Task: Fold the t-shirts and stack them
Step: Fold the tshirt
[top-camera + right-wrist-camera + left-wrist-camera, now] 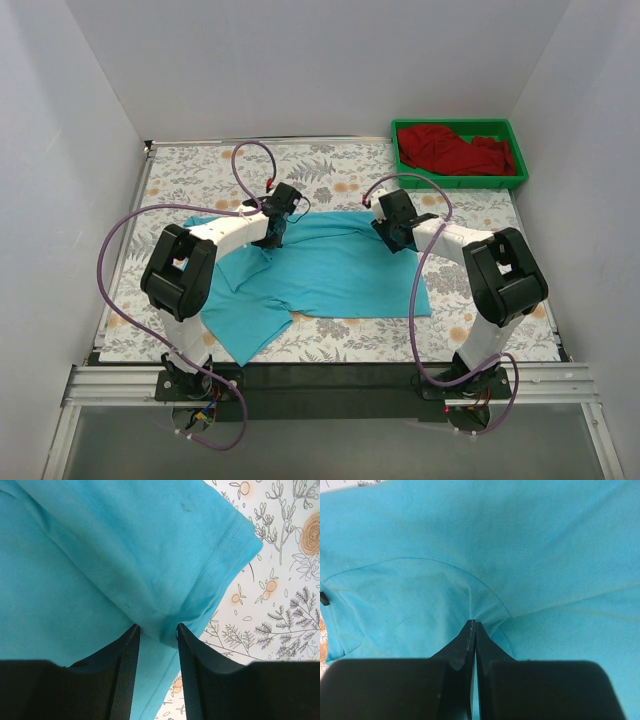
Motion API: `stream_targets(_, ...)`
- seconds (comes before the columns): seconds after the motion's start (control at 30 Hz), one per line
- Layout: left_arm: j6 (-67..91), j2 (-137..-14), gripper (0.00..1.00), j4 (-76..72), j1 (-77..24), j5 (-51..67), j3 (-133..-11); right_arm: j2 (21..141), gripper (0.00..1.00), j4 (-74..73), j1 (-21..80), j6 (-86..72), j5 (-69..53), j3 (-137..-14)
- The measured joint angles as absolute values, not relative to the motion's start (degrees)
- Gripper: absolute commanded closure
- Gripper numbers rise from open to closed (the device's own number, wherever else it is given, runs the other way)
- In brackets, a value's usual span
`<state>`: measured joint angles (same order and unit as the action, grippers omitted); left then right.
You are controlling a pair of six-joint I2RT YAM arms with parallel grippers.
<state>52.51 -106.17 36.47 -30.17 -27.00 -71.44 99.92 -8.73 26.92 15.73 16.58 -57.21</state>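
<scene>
The turquoise-blue t-shirt point(330, 275) lies spread and partly rumpled on the flowered table, a sleeve pointing to the near left. My left gripper point(272, 232) is at its far left part, shut on a pinch of the cloth point(490, 611); its fingertips point(473, 623) meet with cloth between them. My right gripper point(400, 238) is at the shirt's far right corner. Its jaws point(157, 628) stand apart around a fold of the shirt's bottom hem. The dark red t-shirt point(455, 150) lies crumpled in the green tray.
The green plastic tray point(521, 163) stands at the far right corner of the table. White walls close in the left, back and right. The flowered tablecloth point(200, 180) shows round the shirt, and also in the right wrist view point(280, 580).
</scene>
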Motion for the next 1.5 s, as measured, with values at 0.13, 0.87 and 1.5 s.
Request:
stream_targets(0.13,52.51,-106.54,1.00,36.49,-30.17,-27.00,-71.44,100.12,0.62,-8.32,28.25,16.71,16.60,-57.34)
stream_targets(0.87,52.99,-106.63,1.00,38.61,-29.71,-27.07,-72.12,98.89,0.95,-7.03,29.23,21.47,19.38,-58.24)
stream_targets(1.5,54.46,-107.50,0.55,40.56,-29.36,-24.01,-72.25,96.18,0.57,-6.44,26.50,19.53,15.79,-53.45)
